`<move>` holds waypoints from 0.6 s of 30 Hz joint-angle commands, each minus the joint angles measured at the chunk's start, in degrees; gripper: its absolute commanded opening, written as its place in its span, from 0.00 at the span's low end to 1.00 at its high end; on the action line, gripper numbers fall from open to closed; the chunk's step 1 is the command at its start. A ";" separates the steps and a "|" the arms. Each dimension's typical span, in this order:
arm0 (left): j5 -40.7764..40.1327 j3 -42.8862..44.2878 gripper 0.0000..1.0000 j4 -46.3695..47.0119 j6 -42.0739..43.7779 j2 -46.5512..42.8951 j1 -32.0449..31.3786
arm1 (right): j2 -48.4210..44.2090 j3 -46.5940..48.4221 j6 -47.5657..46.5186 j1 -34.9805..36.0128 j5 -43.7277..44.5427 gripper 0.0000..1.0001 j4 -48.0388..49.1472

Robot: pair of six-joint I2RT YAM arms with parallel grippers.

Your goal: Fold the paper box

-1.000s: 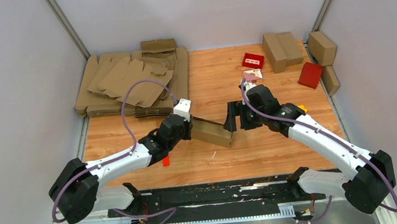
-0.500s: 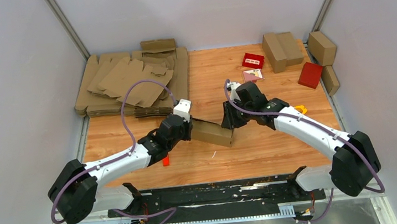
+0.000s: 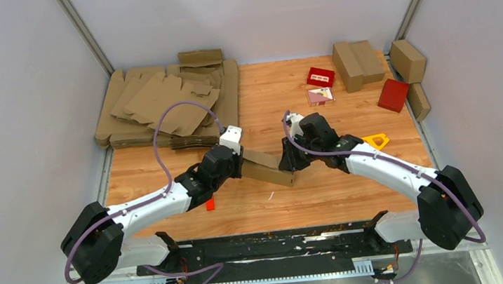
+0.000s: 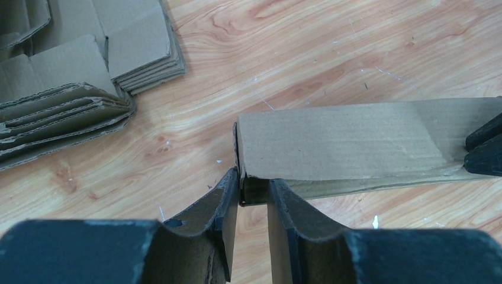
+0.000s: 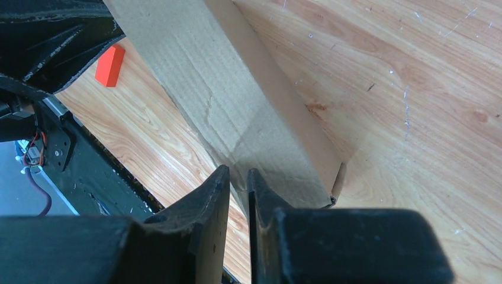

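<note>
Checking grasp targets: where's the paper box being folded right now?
In the top view, the paper box is mid-table. The left gripper pinches its left end and the right gripper its right end.

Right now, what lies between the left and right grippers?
Only the paper box, an end pinched in each: left gripper, right gripper. Clearest in the top view.

Left end effector (image 3: 242, 163) and right end effector (image 3: 288, 165) grip the paper box (image 3: 266, 169).
</note>
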 commanded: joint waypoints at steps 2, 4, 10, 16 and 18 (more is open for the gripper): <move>1.26 1.36 0.33 -4.19 0.77 0.50 -0.38 | 1.43 -2.09 0.08 0.20 2.00 0.19 -0.94; 1.75 2.46 0.37 -6.69 0.94 -0.43 -0.38 | 1.34 -1.24 -0.03 0.23 2.38 0.20 -1.57; 4.45 8.09 0.48 -21.97 0.84 -4.71 -0.38 | 1.11 0.50 -0.73 0.23 3.83 0.21 -3.13; 6.43 9.93 0.51 -28.13 -1.65 -11.36 -0.18 | 1.51 0.68 -0.65 0.27 3.46 0.21 -2.93; 7.80 10.84 0.53 -28.54 -2.11 -12.35 0.72 | 1.43 0.68 -0.65 0.24 3.29 0.22 -2.88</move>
